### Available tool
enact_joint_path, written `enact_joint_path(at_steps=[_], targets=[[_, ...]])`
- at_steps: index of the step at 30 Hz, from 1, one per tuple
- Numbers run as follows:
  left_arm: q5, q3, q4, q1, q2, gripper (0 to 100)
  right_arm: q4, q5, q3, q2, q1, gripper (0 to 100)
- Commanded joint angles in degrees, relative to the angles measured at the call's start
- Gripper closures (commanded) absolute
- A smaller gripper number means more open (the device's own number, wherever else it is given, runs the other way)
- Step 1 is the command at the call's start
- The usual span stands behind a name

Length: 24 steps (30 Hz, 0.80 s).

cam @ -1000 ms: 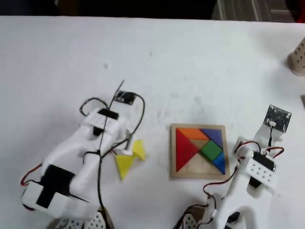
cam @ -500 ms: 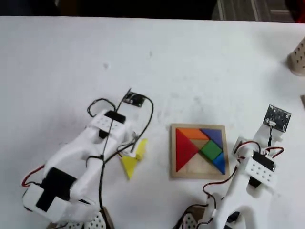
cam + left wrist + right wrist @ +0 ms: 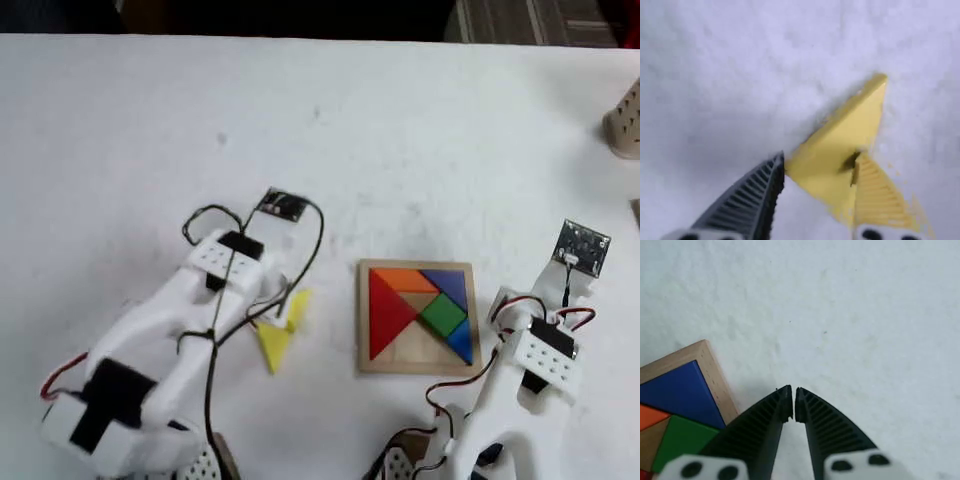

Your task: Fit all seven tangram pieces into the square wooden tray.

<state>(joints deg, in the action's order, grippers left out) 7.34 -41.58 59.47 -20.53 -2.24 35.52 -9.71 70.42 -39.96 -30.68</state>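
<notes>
The white table point(image 3: 400, 130) carries both arms. The left arm point(image 3: 170, 340) leans toward the square wooden tray point(image 3: 416, 370), and the right arm point(image 3: 530, 370) stands just beside the tray's other side. In the tray lie red point(image 3: 388, 312), orange point(image 3: 405, 280), violet-blue point(image 3: 447, 284), green point(image 3: 443, 314) and blue point(image 3: 461, 342) pieces, with bare wood along the near edge. The yellow triangular wooden piece point(image 3: 275, 342) sits on the table, near the tray but apart from it. The left wrist view shows what the high view hides: the left gripper point(image 3: 819, 162) pinching that tilted piece point(image 3: 840, 145). The right gripper point(image 3: 792, 402) has its fingers pressed together (beside the tray's corner point(image 3: 715, 380)).
</notes>
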Motion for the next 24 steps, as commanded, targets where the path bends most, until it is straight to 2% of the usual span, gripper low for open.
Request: enact_joint_path(at_steps=[1, 17, 24], targets=[[0.26, 0.44, -0.62, -2.42, 0.48, 91, -0.92, -0.35, -0.44, -1.10, 0.57, 98.2], [0.35, 1.85, -0.26, -4.00, 0.31, 89, -0.92, -0.35, -0.44, -1.10, 0.57, 98.2], [0.70, 2.46, -0.18, -8.92, 0.31, 89, -0.92, -0.35, -0.44, -1.10, 0.57, 98.2]])
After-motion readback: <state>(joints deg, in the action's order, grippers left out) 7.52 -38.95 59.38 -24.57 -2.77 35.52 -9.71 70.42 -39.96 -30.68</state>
